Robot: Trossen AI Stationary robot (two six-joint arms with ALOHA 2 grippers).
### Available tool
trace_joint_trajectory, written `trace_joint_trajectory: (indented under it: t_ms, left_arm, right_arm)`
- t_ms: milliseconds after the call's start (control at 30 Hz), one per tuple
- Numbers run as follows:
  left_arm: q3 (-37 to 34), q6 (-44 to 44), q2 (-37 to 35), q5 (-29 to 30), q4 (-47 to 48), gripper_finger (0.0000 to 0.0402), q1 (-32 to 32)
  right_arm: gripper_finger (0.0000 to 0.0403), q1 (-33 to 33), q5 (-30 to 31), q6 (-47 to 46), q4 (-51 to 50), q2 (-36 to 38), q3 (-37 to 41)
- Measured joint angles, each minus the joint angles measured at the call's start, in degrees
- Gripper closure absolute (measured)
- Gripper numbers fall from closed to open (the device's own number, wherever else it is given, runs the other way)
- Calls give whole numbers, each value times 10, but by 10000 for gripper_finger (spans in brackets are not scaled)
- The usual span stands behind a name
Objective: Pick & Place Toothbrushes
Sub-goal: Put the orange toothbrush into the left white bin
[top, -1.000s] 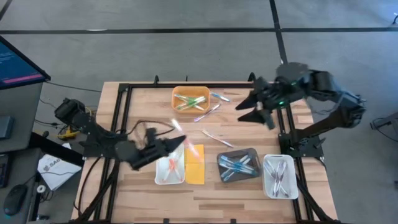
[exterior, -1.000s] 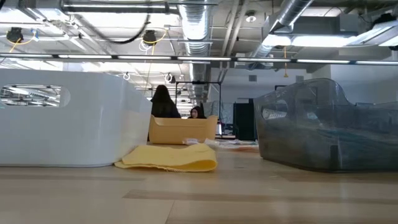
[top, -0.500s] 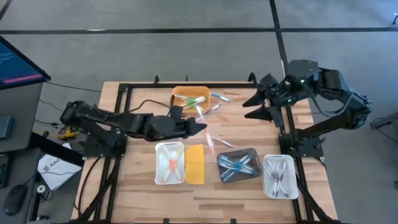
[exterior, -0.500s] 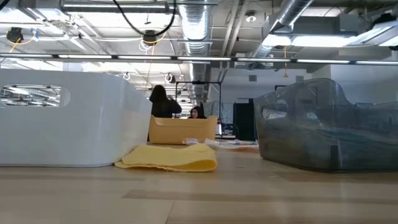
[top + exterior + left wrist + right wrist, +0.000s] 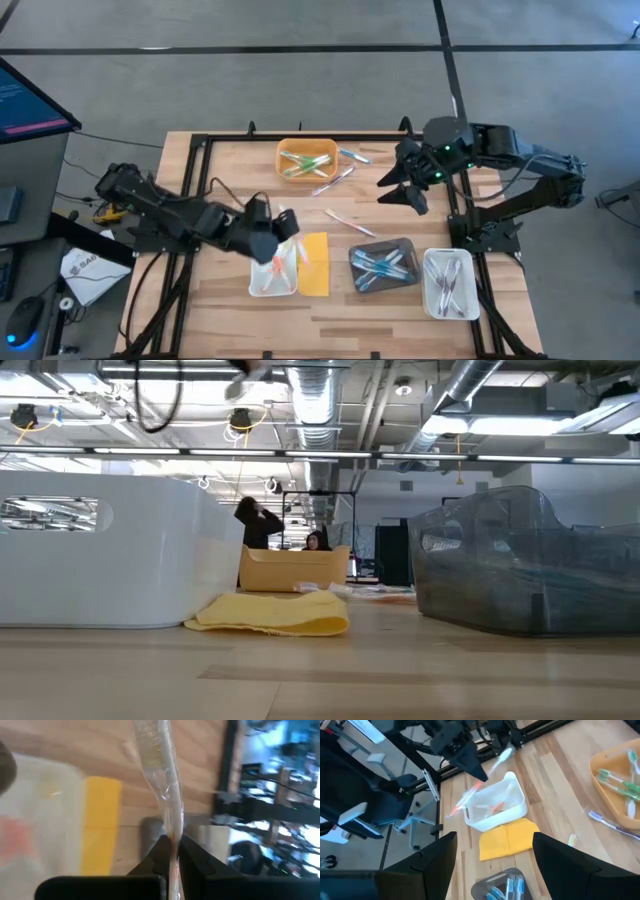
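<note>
My left gripper (image 5: 283, 238) hovers over the near-left white tray (image 5: 262, 283), shut on a wrapped pink-orange toothbrush (image 5: 470, 795). That tray holds more than one orange toothbrush (image 5: 277, 265). Loose toothbrushes lie flat on the table (image 5: 350, 222), (image 5: 335, 178), (image 5: 352, 155). Green ones rest in the orange tray (image 5: 305, 160). Blue ones fill the grey tray (image 5: 383, 265), and clear ones the white tray (image 5: 450, 283) at the right. My right gripper (image 5: 400, 190) is open, raised over the table's far right part. My left gripper (image 5: 172, 851) pinches the wrapped toothbrush about its middle (image 5: 172, 836) between the two fingers (image 5: 160, 856). The brush lies across the fingers, its pale head end (image 5: 150, 745) sticking out to one side. It is lifted clear, slanting above the white tray (image 5: 495, 805).
A flat yellow cloth (image 5: 314, 264) lies between the near-left white tray and the grey tray. A black frame (image 5: 205, 180) borders the table on both sides. Bare wood shows along the near edge (image 5: 340, 320). In the low view people show in the room far behind the trays.
My left gripper reached out toward the table's middle, near the orange tray, then swung back toward the near edge and now hangs over the white tray with the toothbrush. My right gripper has drifted slightly toward the table's left and near side.
</note>
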State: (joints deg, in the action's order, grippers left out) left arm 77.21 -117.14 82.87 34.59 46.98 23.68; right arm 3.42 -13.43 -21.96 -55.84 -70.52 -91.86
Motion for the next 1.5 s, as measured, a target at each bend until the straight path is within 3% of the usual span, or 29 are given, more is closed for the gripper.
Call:
trace_joint_trajectory:
  t_ms: [133, 267, 767, 1200, 1500]
  left_arm:
    - [-18, -90, 0, 1, 47, 393, 35]
    - [-50, -119, 3, -19, 43, 393, 47]
    - [-146, -137, 9, -131, 25, 393, 19]
    - [-190, -141, 9, -185, -7, 393, 10]
    - [-219, -140, 9, -190, -25, 393, -10]
  right_arm:
    - [148, 0, 0, -1, 14, 0, 20]
    - [148, 0, 0, -1, 43, 1, 31]
    - [148, 0, 0, 0, 54, 0, 32]
    - [148, 0, 0, 1, 53, 0, 32]
    - [148, 0, 0, 0, 53, 0, 32]
